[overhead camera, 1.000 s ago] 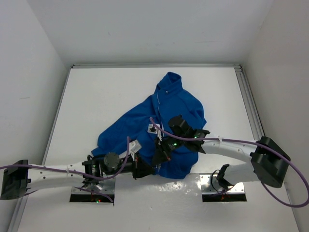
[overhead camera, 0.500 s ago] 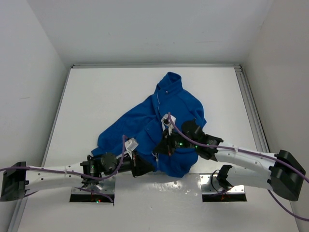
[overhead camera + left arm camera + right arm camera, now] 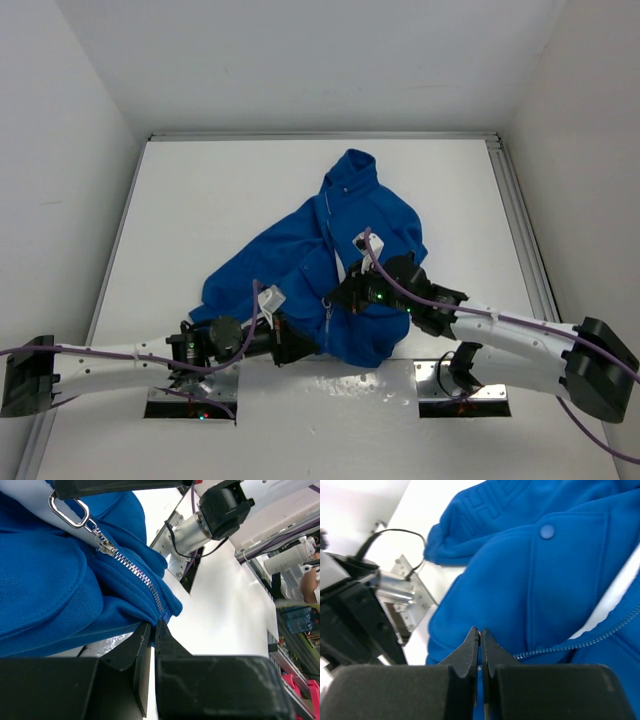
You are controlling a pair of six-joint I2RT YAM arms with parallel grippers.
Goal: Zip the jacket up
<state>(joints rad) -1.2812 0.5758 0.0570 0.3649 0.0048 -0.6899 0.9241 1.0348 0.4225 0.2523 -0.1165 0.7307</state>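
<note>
Jacket (image 3: 370, 215): royal blue, lying crumpled on the white table (image 3: 220, 190) between the two arms, with the collar (image 3: 350, 170) at the far end and the hem toward the arm bases.

Left gripper (image 3: 155, 626): fingers pressed together, pinching the hem (image 3: 167, 611) at the bottom end of the zipper (image 3: 135, 575). The silver teeth run up from that point to the slider (image 3: 106, 546).

Right gripper (image 3: 480, 632): fingers pressed together over the jacket front. The left wrist view shows the ring pull (image 3: 70, 511) drawn taut from the slider up to these dark fingers, consistent with a pinch on the pull. The contact itself sits at the frame edge.

Above the slider, the two zipper halves lie apart.
</note>
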